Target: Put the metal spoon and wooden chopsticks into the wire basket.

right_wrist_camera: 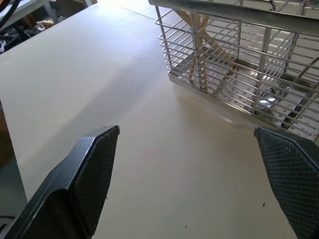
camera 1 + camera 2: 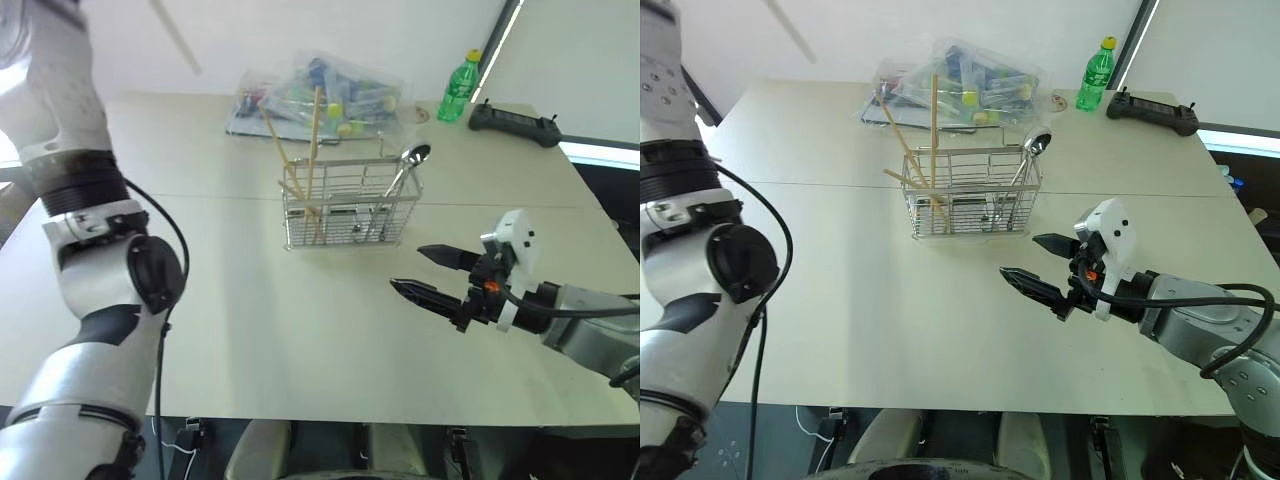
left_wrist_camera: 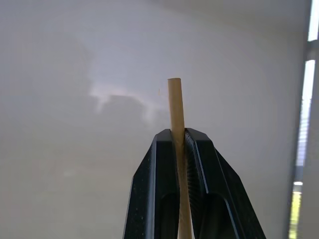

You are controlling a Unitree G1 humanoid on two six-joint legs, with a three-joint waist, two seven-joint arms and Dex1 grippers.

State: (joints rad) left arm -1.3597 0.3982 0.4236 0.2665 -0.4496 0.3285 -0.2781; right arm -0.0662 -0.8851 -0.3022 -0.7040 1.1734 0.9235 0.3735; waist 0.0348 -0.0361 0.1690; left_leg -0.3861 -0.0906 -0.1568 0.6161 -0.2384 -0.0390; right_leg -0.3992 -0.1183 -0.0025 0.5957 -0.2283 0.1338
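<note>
Pale walls are backing a wide beige table [image 2: 300,330], with a seam crossing it from side to side. Toward the far edge, a clear plastic bag of colourful items [image 2: 320,95] is lying on the tabletop, directly behind the wire basket [image 2: 350,205], which is sitting near the middle of the table, closer to the far edge than the near one. A green plastic bottle [image 2: 459,88] with a yellow cap is standing near the far right corner, and a black handheld controller [image 2: 515,123] is lying just beside it, closer to the right edge.

Inside the basket, three wooden chopsticks [image 2: 312,150] are leaning up out of its left part, crossing low down, while the metal spoon [image 2: 405,170] is standing tilted in its right end, bowl uppermost above the rim.

On the near right side, the right gripper [image 2: 432,273] is hovering above bare tabletop, fingers spread wide, pointing toward the basket with nothing between them. In the left wrist view, the left gripper [image 3: 181,137] is pinching a single pale wooden stick [image 3: 175,107], raised against the wall; another glimpse of the same stick [image 2: 176,36] is showing at the top left of both eye views.
</note>
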